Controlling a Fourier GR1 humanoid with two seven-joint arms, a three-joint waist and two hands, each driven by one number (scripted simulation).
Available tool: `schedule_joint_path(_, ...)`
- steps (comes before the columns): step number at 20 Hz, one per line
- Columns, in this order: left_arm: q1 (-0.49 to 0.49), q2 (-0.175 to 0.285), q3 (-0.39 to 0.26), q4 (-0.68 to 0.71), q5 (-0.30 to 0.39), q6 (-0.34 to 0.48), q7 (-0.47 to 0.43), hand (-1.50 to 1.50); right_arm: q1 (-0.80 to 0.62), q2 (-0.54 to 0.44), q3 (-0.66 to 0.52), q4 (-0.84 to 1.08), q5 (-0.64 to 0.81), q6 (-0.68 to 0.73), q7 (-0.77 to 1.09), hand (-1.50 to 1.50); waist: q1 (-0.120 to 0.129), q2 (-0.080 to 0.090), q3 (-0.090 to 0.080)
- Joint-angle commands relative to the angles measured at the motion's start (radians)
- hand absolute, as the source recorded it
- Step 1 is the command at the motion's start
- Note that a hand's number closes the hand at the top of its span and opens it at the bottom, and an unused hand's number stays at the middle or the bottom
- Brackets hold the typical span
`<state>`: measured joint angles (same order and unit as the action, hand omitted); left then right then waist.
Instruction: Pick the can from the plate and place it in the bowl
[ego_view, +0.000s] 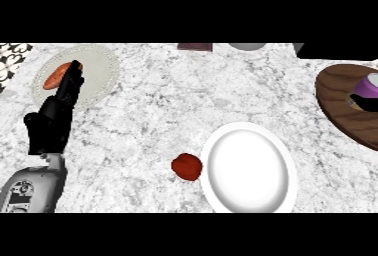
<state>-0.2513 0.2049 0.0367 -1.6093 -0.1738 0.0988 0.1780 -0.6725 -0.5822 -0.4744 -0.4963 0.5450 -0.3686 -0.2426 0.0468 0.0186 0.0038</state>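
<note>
Here's the can (367, 86) - purple, at the far right edge of the frame and half cut off by it, so whether it stands or lies, and which way its long axis runs, can't be called from here. It sits on the dark wooden plate (336, 107) at the right, with a black fingertip of the right hand just below it.

Down and left from there, at lower centre, is the big white bowl (247, 150), nothing in it, with a dark red lump (187, 166) just beside its left rim.

Now the catch - the only hand showing clearly is the left hand (53, 117), way over at the left of the frame, fingers straight and relaxed, gripping nothing. Its fingertips point up across a pale patterned plate (100, 65) at upper left, close to an orange piece (53, 79) lying there; touching or not, I can't say.

So the can lies clear across the frame from that hand, bowl in between. The right hand just shows at the right edge, and the can is on its side, so I'd judge this a right-hand pick.
</note>
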Motion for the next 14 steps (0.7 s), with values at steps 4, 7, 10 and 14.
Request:
schedule_joint_path(4, 0.006, -0.004, 0.008, 0.002, 0.013, -0.01, -0.004, 0.0, -0.041, -0.022, -0.124, 0.128, -0.143, 0.073, -0.263, -1.5, -0.004, -0.001, 0.001)
schedule_joint_path(7, -0.022, 0.013, 0.036, 0.056, 0.017, -0.016, -0.022, 0.0, -0.074, -0.081, -0.151, 0.174, -0.167, 0.111, -0.266, -1.5, -0.017, -0.003, 0.0)
schedule_joint_path(10, 0.078, 0.02, 0.03, -0.043, 0.033, -0.041, -0.028, 0.0, -0.07, -0.099, -0.183, 0.201, -0.206, 0.122, -0.294, -1.5, -0.013, -0.008, -0.001)
schedule_joint_path(14, 0.041, 0.002, 0.029, -0.023, 0.001, -0.006, 0.0, 0.0, 0.011, -0.151, -0.222, 0.187, -0.28, 0.268, -0.317, -1.5, -0.04, -0.016, -0.003)
